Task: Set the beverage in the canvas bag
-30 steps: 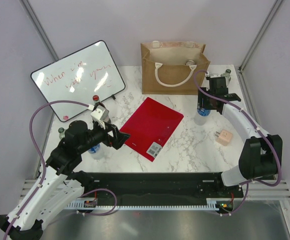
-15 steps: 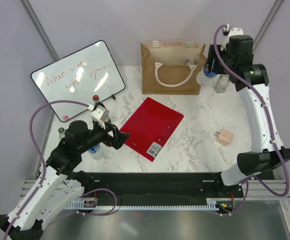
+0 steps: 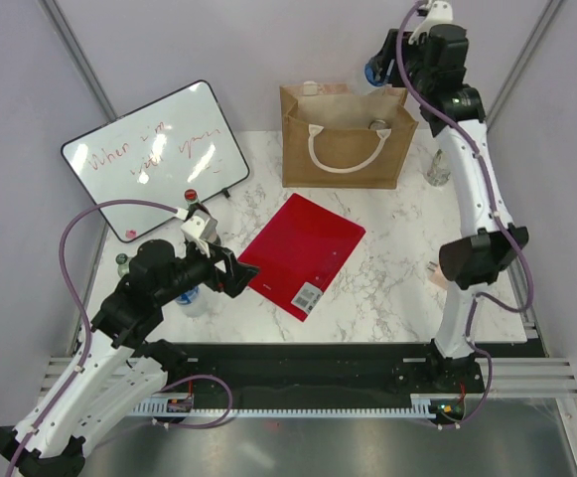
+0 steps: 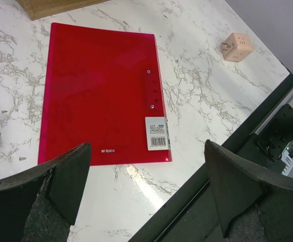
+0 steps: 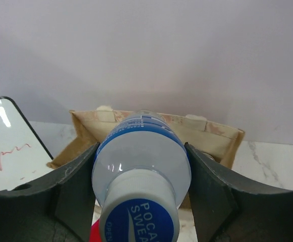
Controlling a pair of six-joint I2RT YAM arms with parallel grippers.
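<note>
Aloft, clear round bottle [image 5: 141, 171], woven bag [image 3: 298, 149]

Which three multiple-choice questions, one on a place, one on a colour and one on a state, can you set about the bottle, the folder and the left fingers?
1. Where is the bottle?
A) standing on the table
B) in the air, between the right fingers
C) lying on the whiteboard

2. What colour is the folder?
A) red
B) green
C) yellow

3. How do the left fingers stand?
A) shut on the folder
B) wide apart, holding nothing
C) shut on a cup

Answers:
1 B: the fingers press both sides of it, with the bag lower behind it.
2 A: it lies plainly red on the marble.
3 B: only the table and the folder show between them.
</note>
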